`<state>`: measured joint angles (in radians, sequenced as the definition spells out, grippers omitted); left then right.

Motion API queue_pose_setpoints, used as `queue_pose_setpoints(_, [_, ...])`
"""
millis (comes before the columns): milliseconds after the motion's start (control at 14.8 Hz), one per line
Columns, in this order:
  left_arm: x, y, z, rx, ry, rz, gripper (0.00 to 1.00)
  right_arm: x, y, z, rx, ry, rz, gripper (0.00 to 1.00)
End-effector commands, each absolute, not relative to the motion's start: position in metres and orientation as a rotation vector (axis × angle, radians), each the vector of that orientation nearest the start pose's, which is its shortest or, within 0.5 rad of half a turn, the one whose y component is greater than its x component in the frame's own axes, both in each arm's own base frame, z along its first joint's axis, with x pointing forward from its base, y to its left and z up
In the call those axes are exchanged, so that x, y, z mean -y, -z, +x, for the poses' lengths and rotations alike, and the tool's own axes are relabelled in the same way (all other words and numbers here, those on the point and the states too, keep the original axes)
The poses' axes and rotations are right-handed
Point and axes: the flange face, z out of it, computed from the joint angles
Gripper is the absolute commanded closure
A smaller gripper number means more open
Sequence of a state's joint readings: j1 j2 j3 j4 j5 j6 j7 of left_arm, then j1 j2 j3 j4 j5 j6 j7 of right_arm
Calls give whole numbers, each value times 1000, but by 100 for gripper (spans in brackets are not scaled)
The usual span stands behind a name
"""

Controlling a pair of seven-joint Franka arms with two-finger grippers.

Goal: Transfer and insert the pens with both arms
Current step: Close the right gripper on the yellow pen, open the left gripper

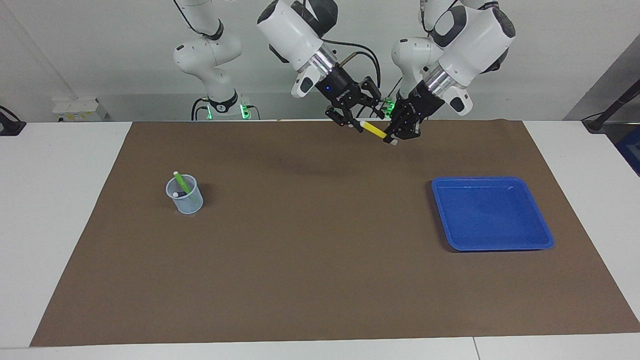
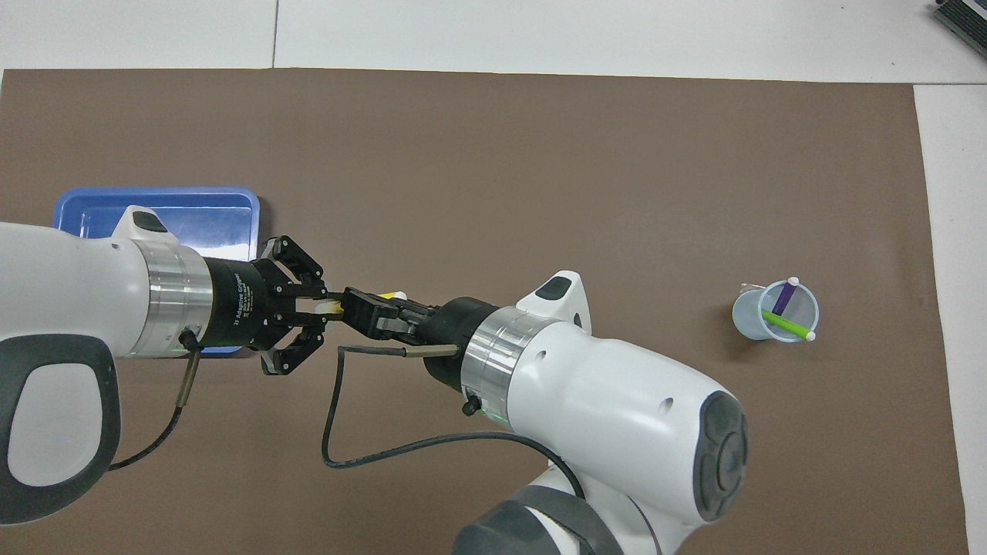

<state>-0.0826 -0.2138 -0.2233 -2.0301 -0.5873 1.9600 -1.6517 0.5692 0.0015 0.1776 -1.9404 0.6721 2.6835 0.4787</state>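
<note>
Over the mat, up in the air between the two arm bases, the left gripper held the yellow pen clamped by one end, its fingertips closed on it, the pen slanting out toward the right gripper. That right gripper stood around the pen's free, whitish end; whether its fingers had closed on the pen or only flanked it could not be told. Seen from overhead, the two grippers met nose to nose, the left gripper and the right gripper, with only a bit of yellow pen showing between and above them. A clear cup stood on the mat toward the right arm's end of the table, with the green pen and the purple pen leaning in it, whitish ends up. Toward the left arm's end lay a blue tray, flat on the mat, well apart from the cup.
</note>
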Motion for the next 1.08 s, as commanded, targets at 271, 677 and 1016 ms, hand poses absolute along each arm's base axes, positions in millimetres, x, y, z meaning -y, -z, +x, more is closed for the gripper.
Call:
queue_pose_setpoints(271, [196, -562, 464, 2454, -634, -2492, 100, -394, -559, 466, -239, 390, -2294, 68])
queue_pose_setpoints(677, [196, -562, 464, 2458, -634, -2489, 100, -393, -557, 466, -240, 385, -2299, 96])
queue_pose_setpoints(1016, [196, -562, 464, 2464, -635, -2478, 100, -390, -557, 469, -254, 383, -2299, 100])
